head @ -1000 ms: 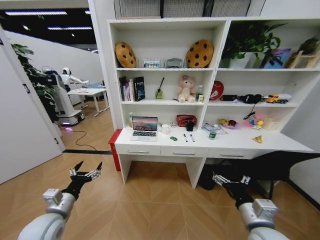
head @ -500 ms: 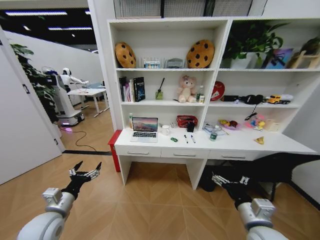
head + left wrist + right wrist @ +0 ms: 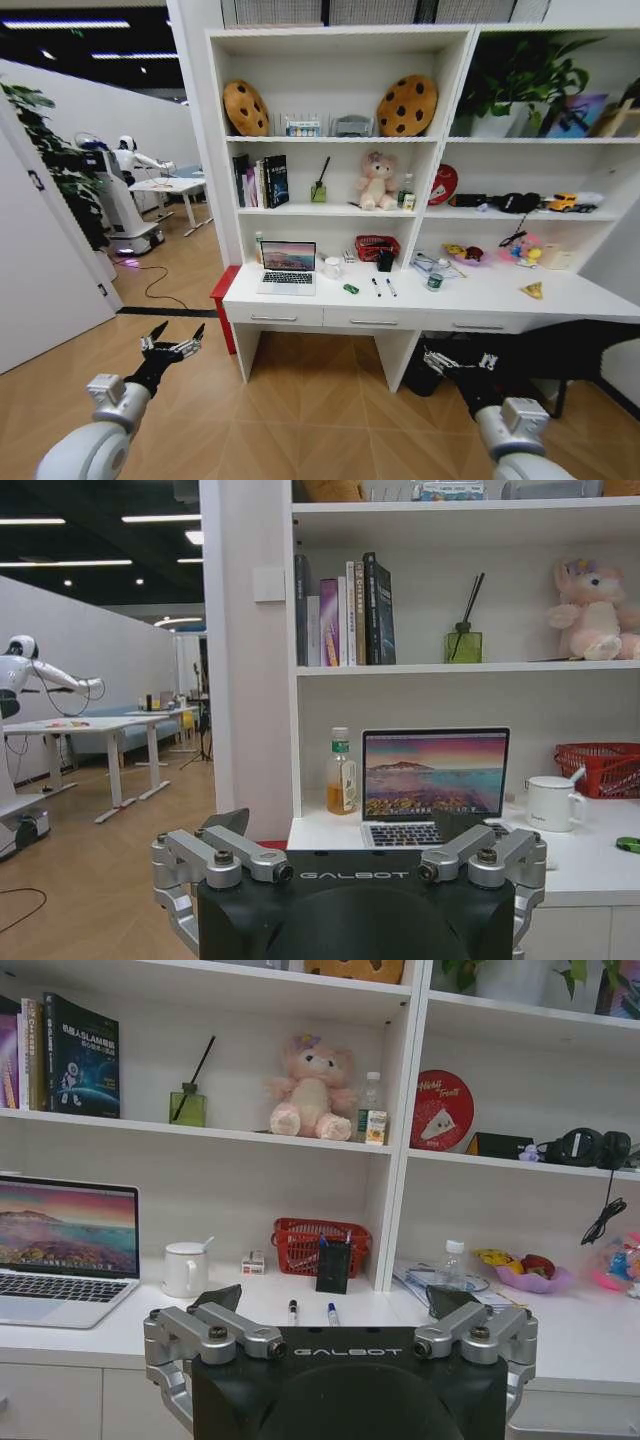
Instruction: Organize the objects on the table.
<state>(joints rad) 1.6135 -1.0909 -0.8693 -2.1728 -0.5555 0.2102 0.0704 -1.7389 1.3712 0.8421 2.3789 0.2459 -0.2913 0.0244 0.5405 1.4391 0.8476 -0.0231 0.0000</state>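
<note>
From the head view the white bench (image 3: 470, 300) runs from left of the middle to the right edge of the frame, joined to the tall shelving, with three drawers under its top. Both arms are low in front of it, over the wooden floor and well apart from it: the left tool (image 3: 172, 338) at lower left, its fingers spread open, and the right tool (image 3: 455, 358) at lower right, also open and holding nothing.

The silver laptop (image 3: 288, 267) stands open on the left part of the bench, its screen lit with a landscape picture. To its right lies the small green oblong item (image 3: 350, 288), and a little further right the two dark pens (image 3: 383, 287) lie side by side, near the front of a red mesh basket (image 3: 375, 245).

The left wrist view gives what the head view cannot: a small bottle (image 3: 341, 777) with yellow liquid just beside the laptop (image 3: 433, 787), a white mug (image 3: 552, 802) on its other side, and the green item (image 3: 629, 845) cut by the right edge of the frame.

The right wrist view shows the pens (image 3: 310, 1312) more clearly, with white bodies and dark caps, lying parallel in front of a dark pen holder (image 3: 333, 1265), and the basket (image 3: 300, 1246) behind.
</note>
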